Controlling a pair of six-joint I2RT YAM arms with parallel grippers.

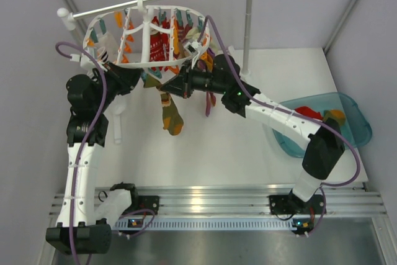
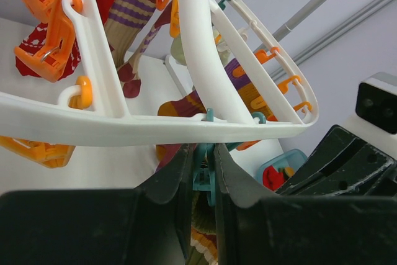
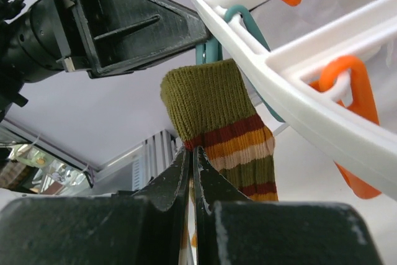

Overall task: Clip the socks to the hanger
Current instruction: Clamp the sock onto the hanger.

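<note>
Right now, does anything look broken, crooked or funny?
Nothing looks broken or spilled. The olive, orange and brown striped sock is just held up by the right hand under the white oval plastic hanger, while the left hand squeezes a teal plastic clip.

1. A white oval hanger (image 1: 124, 63) hangs from the rod stand (image 1: 248, 23), with orange and teal clips around its rim and several socks on it.
2. The left gripper (image 1: 144, 79) sits at a teal clip (image 1: 154, 74) under the near rim.
3. The right gripper (image 1: 175, 86) reaches in from the right, at the top of a striped sock (image 1: 171, 116) that dangles below.
4. A teal bin (image 1: 356, 122) rests on the table (image 1: 205, 153), far right.
</note>
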